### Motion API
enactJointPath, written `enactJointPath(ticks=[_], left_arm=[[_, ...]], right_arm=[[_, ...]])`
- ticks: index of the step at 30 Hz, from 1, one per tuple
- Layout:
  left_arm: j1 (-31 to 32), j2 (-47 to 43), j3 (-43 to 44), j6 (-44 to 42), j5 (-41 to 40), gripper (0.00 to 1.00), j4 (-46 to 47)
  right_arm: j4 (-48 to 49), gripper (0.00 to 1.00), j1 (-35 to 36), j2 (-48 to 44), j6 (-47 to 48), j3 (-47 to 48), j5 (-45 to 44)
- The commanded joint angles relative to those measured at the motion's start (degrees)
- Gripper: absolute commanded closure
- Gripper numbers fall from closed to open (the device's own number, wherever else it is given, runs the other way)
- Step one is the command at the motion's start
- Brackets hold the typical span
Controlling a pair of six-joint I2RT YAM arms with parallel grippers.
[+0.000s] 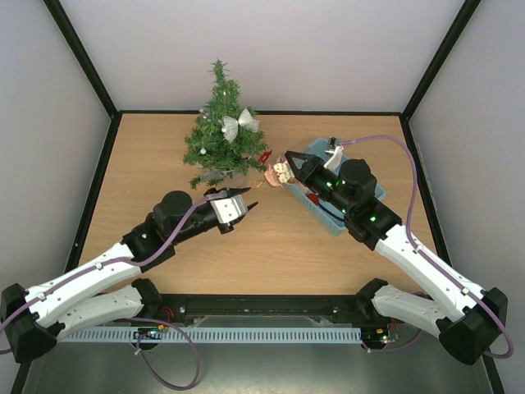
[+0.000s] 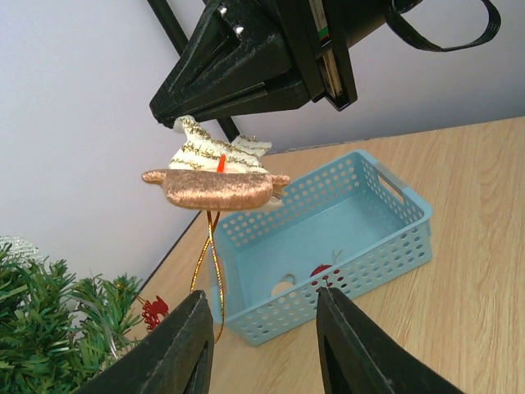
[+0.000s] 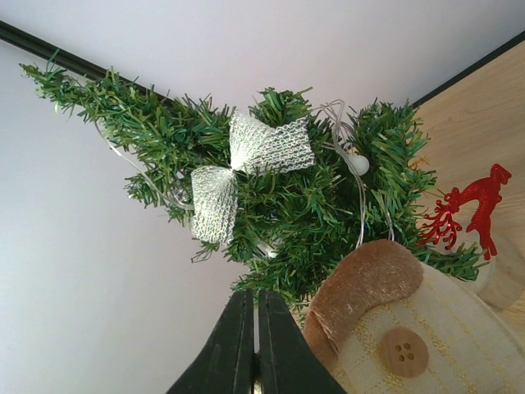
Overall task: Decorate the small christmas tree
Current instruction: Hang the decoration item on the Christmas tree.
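Observation:
The small christmas tree [image 1: 220,139] stands at the back of the table, with a silver mesh bow [image 1: 239,125] and a red reindeer [image 1: 263,156] on it. My right gripper [image 1: 285,167] is shut on a cream and brown fabric ornament [image 1: 280,173] and holds it in the air just right of the tree. In the right wrist view the jaws [image 3: 256,345] are closed, with the ornament [image 3: 394,328] beside them and the tree [image 3: 295,197] behind. In the left wrist view the ornament [image 2: 215,176] hangs with a gold loop [image 2: 209,254] dangling. My left gripper [image 1: 248,199] is open and empty, facing it [image 2: 262,328].
A blue perforated basket [image 1: 335,229] lies under the right arm. In the left wrist view the basket [image 2: 385,238] holds a red ornament [image 2: 326,270] and a small round piece. Black frame posts and white walls enclose the table.

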State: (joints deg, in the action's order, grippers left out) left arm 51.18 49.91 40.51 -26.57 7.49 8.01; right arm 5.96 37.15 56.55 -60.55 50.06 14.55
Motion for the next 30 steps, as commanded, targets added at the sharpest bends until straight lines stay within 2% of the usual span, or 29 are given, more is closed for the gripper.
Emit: enactJointPath(ticks=[1,17,30], left_arm=[[0.4,0.7,2.0,-2.1,-0.2,0.63,2.4],[0.3,2.5,1.9,-3.2,-2.5,0.61,4.1],[0.4,4.8,3.2,-5.1,-3.4,0.68,5.2]], right_arm=[[2.3,0.98,0.3,-1.1,-0.6,0.0,0.4],[2.5,0.98,0.3,-1.5,-1.2,0.0,0.6],[2.7,0.98,0.3,-1.6,-1.6,-0.2,1.2]])
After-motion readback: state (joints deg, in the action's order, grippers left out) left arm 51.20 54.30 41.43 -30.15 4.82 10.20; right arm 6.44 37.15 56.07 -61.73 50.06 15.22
